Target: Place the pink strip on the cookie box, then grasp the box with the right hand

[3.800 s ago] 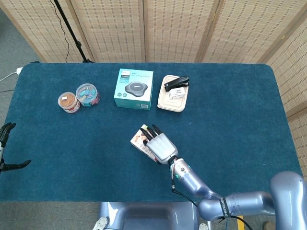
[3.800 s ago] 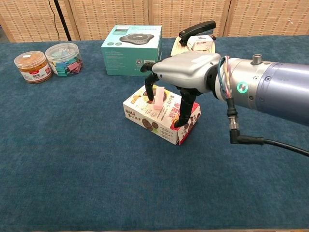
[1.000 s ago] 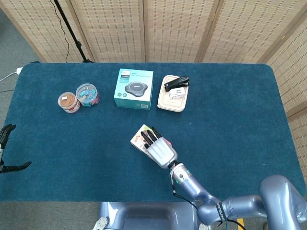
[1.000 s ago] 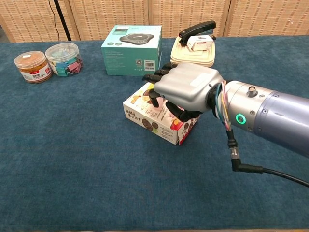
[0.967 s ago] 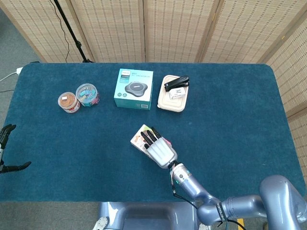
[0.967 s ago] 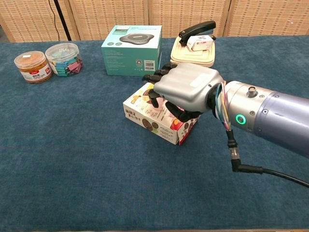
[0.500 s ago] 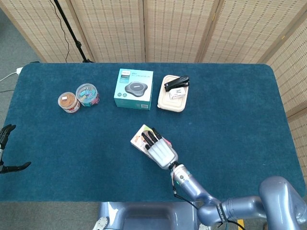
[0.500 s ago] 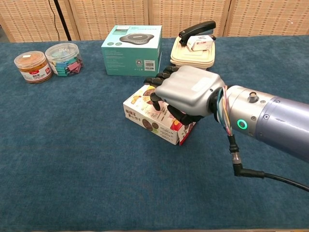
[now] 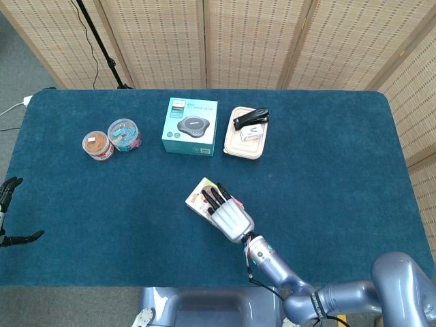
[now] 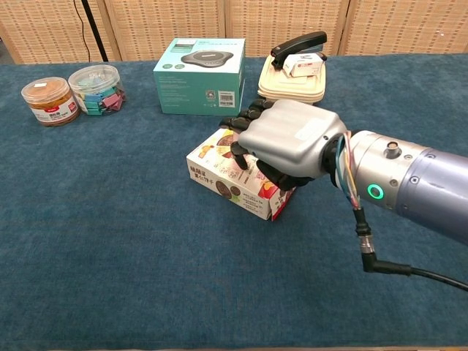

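The cookie box (image 10: 218,172) lies flat at the middle of the blue table, also seen in the head view (image 9: 197,198). My right hand (image 10: 287,140) rests on top of it, fingers and thumb over its top face, not gripping it. From the head camera the right hand (image 9: 229,215) covers most of the box. The pink strip is hidden under the palm. My left hand (image 9: 8,191) hangs off the table's left edge, fingers apart, holding nothing.
A teal box (image 10: 199,74) stands behind the cookie box. To its right is a beige lidded container (image 10: 291,85) with a black stapler (image 10: 298,42) on top. Two small round jars (image 10: 49,101) (image 10: 96,88) sit at the far left.
The right hand came down from hovering over the box, covering the pink strip, and partly curled its fingers over the box. In the last second it shifted slightly right.
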Action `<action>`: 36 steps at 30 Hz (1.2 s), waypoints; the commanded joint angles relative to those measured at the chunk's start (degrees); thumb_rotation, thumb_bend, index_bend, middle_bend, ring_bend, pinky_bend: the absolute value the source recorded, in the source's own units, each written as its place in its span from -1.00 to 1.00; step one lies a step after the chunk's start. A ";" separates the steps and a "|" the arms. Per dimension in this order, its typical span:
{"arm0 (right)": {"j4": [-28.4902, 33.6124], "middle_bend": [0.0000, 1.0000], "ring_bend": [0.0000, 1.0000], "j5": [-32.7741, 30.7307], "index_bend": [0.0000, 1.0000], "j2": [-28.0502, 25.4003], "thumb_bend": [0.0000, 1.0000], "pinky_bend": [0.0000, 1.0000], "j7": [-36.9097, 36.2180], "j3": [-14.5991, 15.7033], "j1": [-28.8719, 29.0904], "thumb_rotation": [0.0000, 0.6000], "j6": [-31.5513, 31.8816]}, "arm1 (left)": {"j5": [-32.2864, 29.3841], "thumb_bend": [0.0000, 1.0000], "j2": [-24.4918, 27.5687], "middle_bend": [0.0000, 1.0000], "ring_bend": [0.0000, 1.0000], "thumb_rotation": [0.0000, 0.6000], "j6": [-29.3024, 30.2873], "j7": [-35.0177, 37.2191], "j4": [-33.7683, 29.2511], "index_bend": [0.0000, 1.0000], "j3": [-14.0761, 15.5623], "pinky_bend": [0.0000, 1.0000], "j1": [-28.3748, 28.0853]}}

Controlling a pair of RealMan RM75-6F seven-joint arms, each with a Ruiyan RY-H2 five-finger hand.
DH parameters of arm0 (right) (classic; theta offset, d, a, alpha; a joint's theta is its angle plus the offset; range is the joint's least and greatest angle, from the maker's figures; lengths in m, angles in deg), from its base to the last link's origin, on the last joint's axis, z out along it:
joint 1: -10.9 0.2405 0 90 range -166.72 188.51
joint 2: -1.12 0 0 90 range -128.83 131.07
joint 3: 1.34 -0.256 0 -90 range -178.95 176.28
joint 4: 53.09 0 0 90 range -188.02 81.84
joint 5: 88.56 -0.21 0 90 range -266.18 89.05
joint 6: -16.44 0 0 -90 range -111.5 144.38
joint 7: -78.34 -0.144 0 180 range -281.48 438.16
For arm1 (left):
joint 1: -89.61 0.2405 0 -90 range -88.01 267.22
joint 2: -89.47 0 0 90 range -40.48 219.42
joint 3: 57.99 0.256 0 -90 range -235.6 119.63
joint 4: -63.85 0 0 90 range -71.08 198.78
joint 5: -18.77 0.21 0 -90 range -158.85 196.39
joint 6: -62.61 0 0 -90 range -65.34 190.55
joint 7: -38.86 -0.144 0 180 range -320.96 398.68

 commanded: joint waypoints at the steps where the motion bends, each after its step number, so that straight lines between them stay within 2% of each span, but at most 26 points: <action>1: 0.07 -1.00 -1.00 0.06 -0.32 0.08 0.63 -1.00 0.07 0.01 -0.07 1.00 -0.12 | -0.01 -0.90 -0.01 -1.00 -1.00 1.00 0.03 0.03 -0.02 -1.00 0.00 -1.00 0.03; 13: -1.45 -1.00 -1.00 -1.58 -0.34 1.89 0.63 -1.00 1.69 -1.61 1.00 1.00 -1.32 | 0.34 -0.90 0.11 -1.00 -1.00 1.00 -0.03 0.52 0.15 -1.00 0.07 -1.00 0.15; 36: -2.26 -1.00 -1.00 -2.03 -0.33 3.10 0.63 -1.00 2.11 -2.22 1.32 1.00 -1.34 | 0.30 -0.90 0.13 -1.00 -1.00 1.00 -0.41 0.69 0.22 -1.00 0.15 -1.00 0.09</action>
